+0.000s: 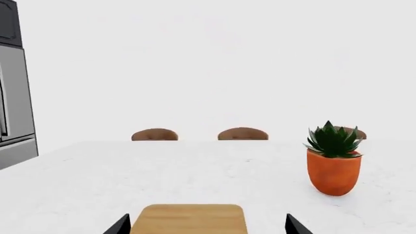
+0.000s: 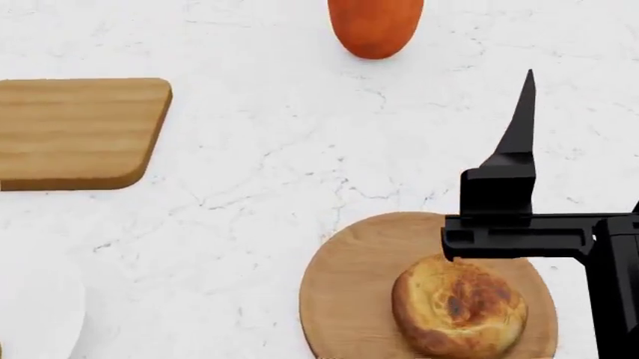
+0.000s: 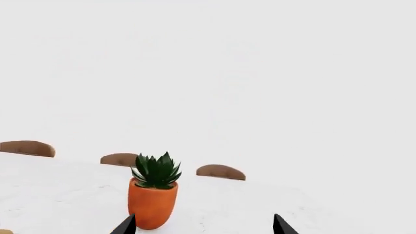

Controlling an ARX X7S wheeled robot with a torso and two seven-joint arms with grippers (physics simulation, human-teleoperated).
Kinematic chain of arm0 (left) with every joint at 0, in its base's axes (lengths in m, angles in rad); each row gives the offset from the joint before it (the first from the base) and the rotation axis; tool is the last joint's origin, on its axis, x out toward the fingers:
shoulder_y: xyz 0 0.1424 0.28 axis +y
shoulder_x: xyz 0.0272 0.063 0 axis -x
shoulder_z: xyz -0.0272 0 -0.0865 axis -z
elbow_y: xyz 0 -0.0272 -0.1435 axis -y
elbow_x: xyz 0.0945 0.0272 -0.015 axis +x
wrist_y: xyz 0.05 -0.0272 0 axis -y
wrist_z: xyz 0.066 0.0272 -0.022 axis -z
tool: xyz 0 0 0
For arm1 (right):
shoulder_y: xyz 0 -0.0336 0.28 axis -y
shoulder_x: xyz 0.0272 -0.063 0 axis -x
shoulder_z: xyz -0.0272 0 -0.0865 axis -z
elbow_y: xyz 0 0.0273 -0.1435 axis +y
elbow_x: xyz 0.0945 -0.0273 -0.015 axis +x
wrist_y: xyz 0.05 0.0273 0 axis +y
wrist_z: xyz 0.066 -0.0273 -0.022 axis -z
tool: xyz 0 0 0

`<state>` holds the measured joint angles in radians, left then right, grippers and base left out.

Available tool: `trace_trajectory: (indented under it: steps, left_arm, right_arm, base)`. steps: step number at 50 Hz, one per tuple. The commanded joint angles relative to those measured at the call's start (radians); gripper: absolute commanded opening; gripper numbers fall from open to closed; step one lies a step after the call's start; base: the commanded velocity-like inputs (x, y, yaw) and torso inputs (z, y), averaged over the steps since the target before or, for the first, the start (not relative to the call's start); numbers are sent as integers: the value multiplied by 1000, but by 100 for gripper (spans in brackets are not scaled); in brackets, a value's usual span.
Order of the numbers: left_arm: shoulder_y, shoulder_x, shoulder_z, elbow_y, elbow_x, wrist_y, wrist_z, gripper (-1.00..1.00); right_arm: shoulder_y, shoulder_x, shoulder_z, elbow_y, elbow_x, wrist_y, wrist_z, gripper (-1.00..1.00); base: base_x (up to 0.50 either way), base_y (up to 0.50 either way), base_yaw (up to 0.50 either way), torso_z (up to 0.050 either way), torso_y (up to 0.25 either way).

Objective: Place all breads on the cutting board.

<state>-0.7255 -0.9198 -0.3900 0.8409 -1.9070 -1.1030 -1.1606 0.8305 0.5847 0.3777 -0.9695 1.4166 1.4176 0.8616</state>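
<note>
On round plate point(image 2: 340, 299) — bread point(image 2: 459, 307)

One bread point(image 2: 459, 307); one cutting board point(image 2: 75, 131); one round wooden plate point(image 2: 349, 299); one potted succulent point(image 1: 333, 158); three chair backs point(image 1: 155, 134); possibly one white plate point(image 2: 35, 314).

Bread point(image 2: 459, 307): golden-brown crust with dark toasted patches.
Round wooden plate point(image 2: 345, 299): mid-brown, faint grain.
Cutting board point(image 2: 75, 131): light brown, parallel grain lines, darker edge band.
Tabletop point(image 2: 260, 202): white marble with thin grey veining.
Plant pot point(image 1: 334, 171): plain orange; succulent point(image 1: 332, 139): dark green leaves.
Right gripper point(image 3: 202, 225): black; its fingertips point(image 3: 281, 225) are also black.
Chair backs point(image 1: 242, 133): brown.
Appliance at far left point(image 1: 14, 102): grey metallic, black above; possibly a refrigerator, as only its edge is visible.
Round plate at near left point(image 2: 35, 310): white.
Background wall: plain white.
</note>
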Motion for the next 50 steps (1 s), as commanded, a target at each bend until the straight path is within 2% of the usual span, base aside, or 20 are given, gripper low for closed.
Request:
trace_trajectory:
  steps: [1,15,17,19,25,31,35,39,46,50]
  left_arm:
    - [-8,-4,14,3,-3,6,-7,100]
    - [14,-1,2,0,14,3,5,100]
    - [21,2,-5,1,19,0,11,100]
    - [23,2,-4,0,19,1,11,100]
    - [14,-7,-1,5,7,11,2,100]
    - [22,-11,-11,7,5,13,3,100]
    - [24,-11,-13,7,9,13,6,100]
    - [48,0,-31,12,21,7,19,100]
    - [46,0,-20,13,26,8,16,100]
    - [53,5,-17,17,31,7,17,100]
  right_arm:
    - [1,24,-22,1,-10,-9,5,100]
    - [9,50,-57,14,15,-10,41,100]
    - [-16,47,-38,55,82,-25,61,100]
    - [-46,49,-37,34,16,-31,17,100]
    - [-11,72,-48,43,64,-30,57,100]
    - [-25,67,-54,34,11,-46,29,100]
    - [-7,88,-57,63,99,-45,84,100]
    - [14,171,-71,128,275,-57,153,100]
    - [111,284,-251,317,505,-77,250,100]
    - [154,332,-305,369,555,-73,263,100]
  base:
    - [500,0,0,0,0]
    - [464,0,0,0,2]
    - [117,0,0,0,0]
    - [0,0,0,0,0]
    - [0,0,0,0,0]
    - [163,0,0,0,0]
    - [229,0,0,0,0]
    - [0,0,0,0,0]
    - [0,0,0,0,0]
    - [0,0,0,0,0]
